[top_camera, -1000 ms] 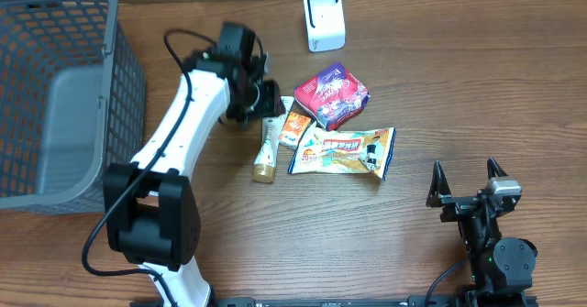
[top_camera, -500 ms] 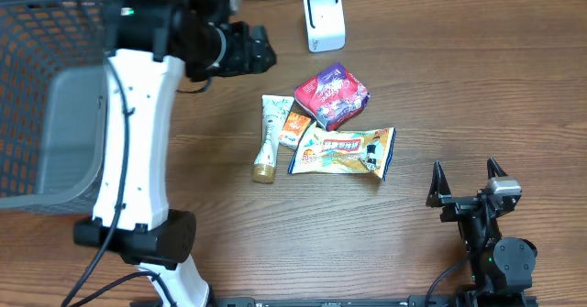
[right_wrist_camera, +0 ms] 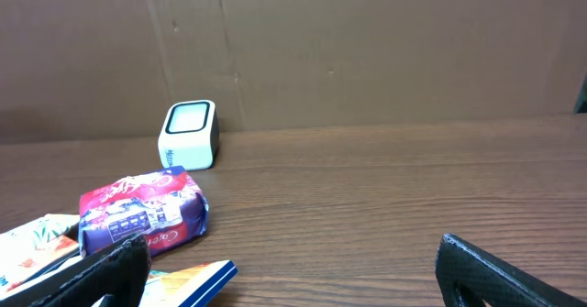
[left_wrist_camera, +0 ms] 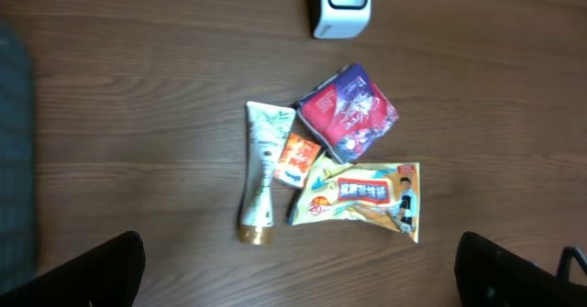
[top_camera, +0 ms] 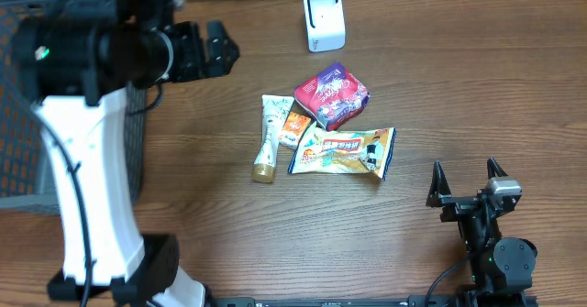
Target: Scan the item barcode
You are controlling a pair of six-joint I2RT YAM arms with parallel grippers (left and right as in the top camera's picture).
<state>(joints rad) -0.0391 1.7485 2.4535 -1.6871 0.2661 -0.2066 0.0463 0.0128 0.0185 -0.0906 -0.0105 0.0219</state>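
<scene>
Overhead: left claw and right claw both spread, empty; tube looks light, stiff, so pinch mid-body; snack bag likely slippery.

White-shelled left arm with bulky black joint housings, a thin black cable along its link and a small green light; the black right arm ends in the right gripper — two pointed black fingers, a grey block on top.

Overhead straight down, left wrist high, downward, right wrist low, level; all share scanner
</scene>
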